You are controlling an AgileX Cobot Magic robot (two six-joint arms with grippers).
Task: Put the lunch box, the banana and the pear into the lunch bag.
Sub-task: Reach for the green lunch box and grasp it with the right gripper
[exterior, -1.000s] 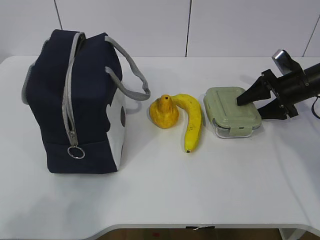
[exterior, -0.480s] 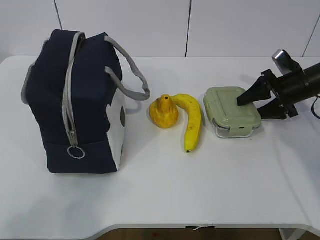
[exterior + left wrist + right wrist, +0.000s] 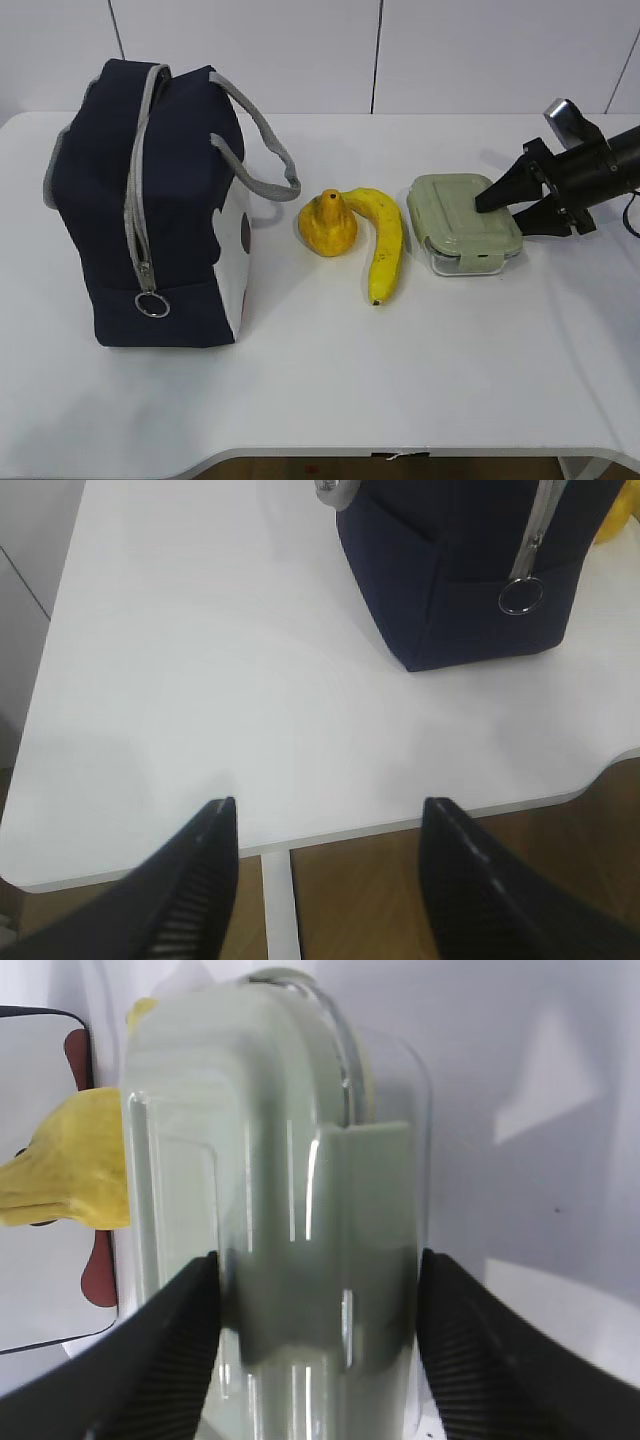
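Note:
The lunch box (image 3: 465, 222), clear with a pale green lid, lies on the table at the right. My right gripper (image 3: 497, 217) is partly shut, and its jaws straddle the box's right end; the right wrist view shows the box (image 3: 280, 1210) filling the gap of that gripper (image 3: 320, 1260). The banana (image 3: 385, 240) lies just left of the box, touching the pear (image 3: 328, 225). The navy lunch bag (image 3: 150, 200) stands upright at the left with its zipper shut. My left gripper (image 3: 328, 805) is open and empty over the table's near edge, with the bag (image 3: 470, 570) ahead of it.
The bag's ring pull (image 3: 152, 303) hangs low on the front; it also shows in the left wrist view (image 3: 520, 595). Grey handles (image 3: 262, 150) arch toward the pear. A yellow fruit (image 3: 70, 1160) shows past the box. The white table (image 3: 400, 380) ends near the front.

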